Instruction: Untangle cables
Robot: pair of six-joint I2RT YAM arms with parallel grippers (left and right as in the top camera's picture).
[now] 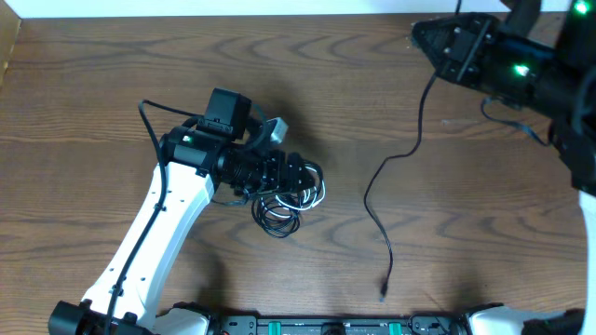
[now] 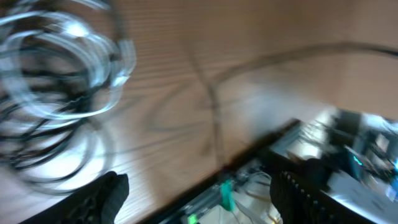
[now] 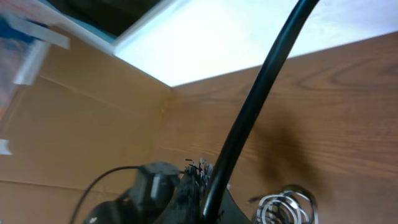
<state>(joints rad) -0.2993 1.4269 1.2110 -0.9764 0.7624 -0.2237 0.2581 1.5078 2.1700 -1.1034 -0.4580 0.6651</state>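
Observation:
A tangle of cables, black loops with a white one among them, lies on the wooden table at centre. My left gripper is over its upper edge. The blurred left wrist view has the coil at upper left and my left gripper open, with only table between the fingers. One long black cable runs apart from the tangle, from the front edge up to my right gripper at the back right. In the right wrist view the gripper is shut on that black cable.
The robot's base rail lines the table's front edge. The left arm's white link slants across the front left. A cardboard wall stands at the table's left side, and the tangle also shows low in the right wrist view.

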